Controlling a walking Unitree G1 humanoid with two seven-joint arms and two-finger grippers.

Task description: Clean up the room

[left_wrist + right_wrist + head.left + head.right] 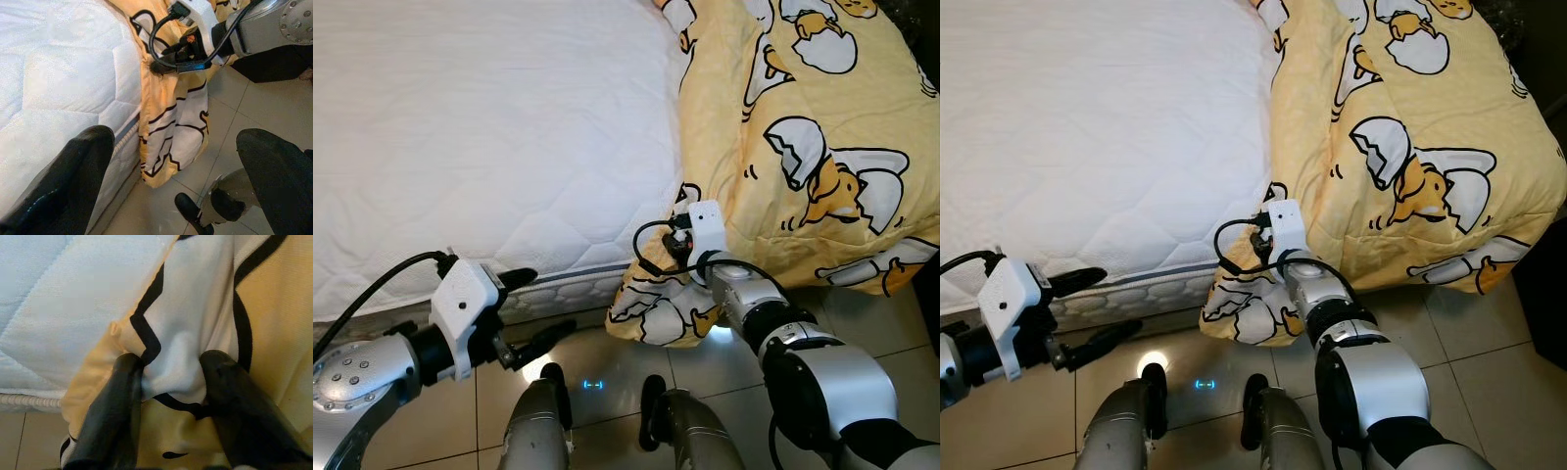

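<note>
Nearest the camera, below the mattress [489, 137], the robot's own legs [538, 431] stand on the tiled floor [607, 392], with a small blue light glowing on the tiles between them. Just in front of the mattress's near edge, the left gripper [533, 308] hovers free with its two black fingers spread wide and nothing between them; one finger lies level with the mattress's piped seam, the other lower, over the floor. At the mattress's near corner, the right gripper [171, 382] is pinched onto a fold of the yellow blanket [822, 147], which is printed with cracked-egg cartoon figures. The right wrist view shows what the head views hide: white, black-lined cloth bunched between the two fingers [110, 416], with the quilted mattress surface just behind. The left wrist view adds the side of that hold, the blanket's corner hanging down past the mattress's edge toward the floor. Farther back, the blanket lies heaped along the mattress's right side, draping over its edge.
</note>
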